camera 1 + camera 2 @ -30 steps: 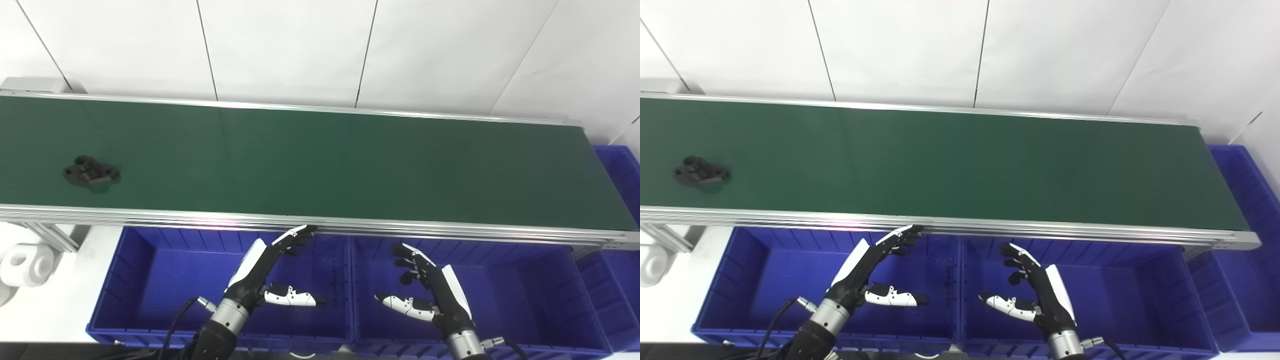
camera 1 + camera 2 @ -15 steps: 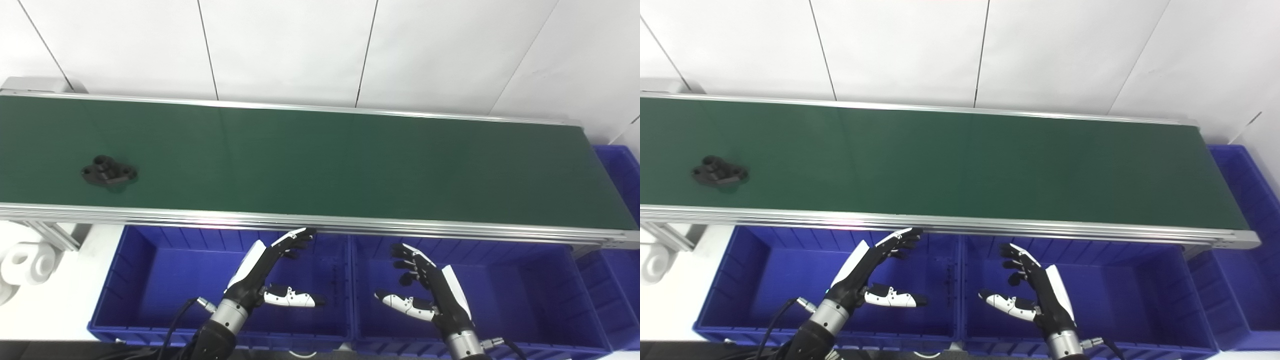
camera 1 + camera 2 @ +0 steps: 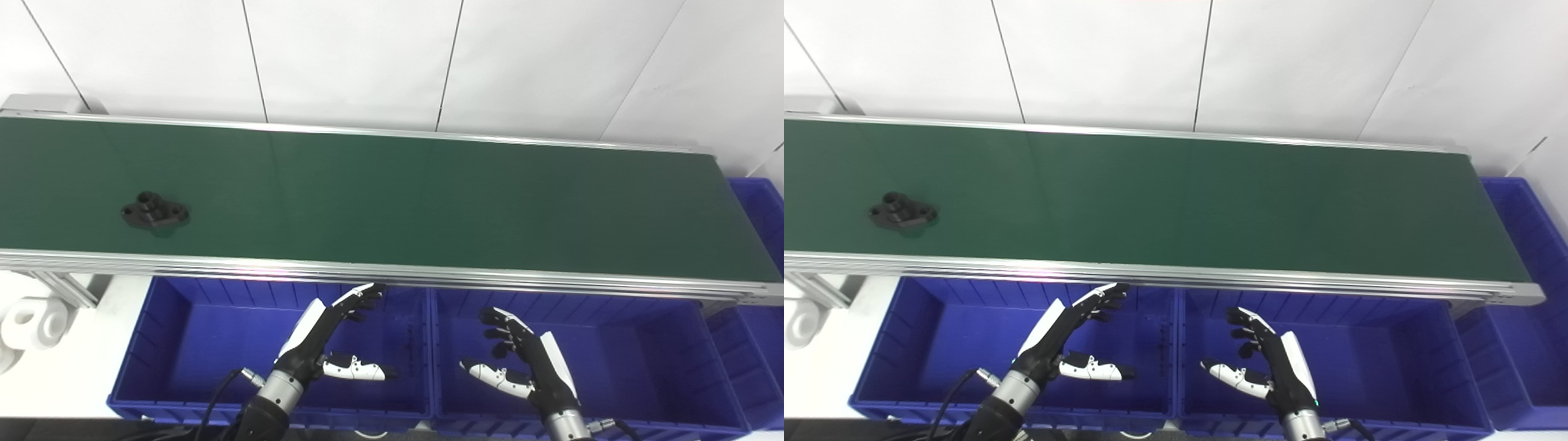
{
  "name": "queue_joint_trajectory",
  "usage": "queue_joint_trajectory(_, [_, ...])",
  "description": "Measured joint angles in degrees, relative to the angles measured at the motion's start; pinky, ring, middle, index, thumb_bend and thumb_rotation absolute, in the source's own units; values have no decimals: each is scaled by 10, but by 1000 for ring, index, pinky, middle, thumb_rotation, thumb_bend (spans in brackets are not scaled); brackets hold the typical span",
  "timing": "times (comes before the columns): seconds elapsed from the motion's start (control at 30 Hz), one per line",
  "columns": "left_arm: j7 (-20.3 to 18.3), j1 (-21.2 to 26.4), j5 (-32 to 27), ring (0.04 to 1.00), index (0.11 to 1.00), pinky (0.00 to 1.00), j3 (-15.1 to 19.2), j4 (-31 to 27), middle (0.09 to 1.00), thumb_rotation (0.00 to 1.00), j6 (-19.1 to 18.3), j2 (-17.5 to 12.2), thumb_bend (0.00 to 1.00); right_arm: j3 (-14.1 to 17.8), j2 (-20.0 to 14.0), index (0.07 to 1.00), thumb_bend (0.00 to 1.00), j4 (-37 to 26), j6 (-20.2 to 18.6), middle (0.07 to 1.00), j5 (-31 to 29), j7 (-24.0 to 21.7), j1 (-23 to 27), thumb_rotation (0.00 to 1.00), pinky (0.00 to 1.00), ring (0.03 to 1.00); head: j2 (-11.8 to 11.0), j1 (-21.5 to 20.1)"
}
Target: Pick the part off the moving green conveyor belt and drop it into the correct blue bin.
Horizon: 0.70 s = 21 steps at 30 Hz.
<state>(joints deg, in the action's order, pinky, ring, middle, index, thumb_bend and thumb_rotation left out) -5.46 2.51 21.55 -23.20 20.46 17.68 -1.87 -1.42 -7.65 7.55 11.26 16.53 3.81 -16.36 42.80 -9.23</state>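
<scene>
My left hand [image 3: 327,334] hangs empty over the left blue bin [image 3: 184,343], fingers spread wide, thumb pointing toward the divider wall. Its fingertips [image 3: 367,293] reach up close under the near aluminium rail [image 3: 392,272] of the belt. My right hand [image 3: 527,361] mirrors it above the middle blue bin [image 3: 643,355], also wide and holding nothing, sitting a little lower and farther from the rail. Both bins lie bare beneath my palms, with open room on every side. Past the rail, the green conveyor belt [image 3: 429,196] runs edge to edge. The black part [image 3: 154,212] lies flat near the belt's left end, closer to its near edge, well apart from both hands. A third blue bin [image 3: 759,208] sits beyond the belt's right end.
</scene>
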Motion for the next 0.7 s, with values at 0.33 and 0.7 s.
queue_joint_trajectory(0.33, [27, 0, 5, 816, 855, 744, -9, 74, 853, 309, 39, 25, 719, 3, -25, 803, 565, 27, 35, 790, -14, -1, -1, 189, 659, 748, -76, 179])
queue_joint_trajectory(0.7, [71, 18, 25, 809, 850, 745, -25, 132, 840, 299, 67, 42, 727, 9, -34, 792, 600, 92, 95, 780, 1, 36, 8, 240, 651, 739, -96, 183])
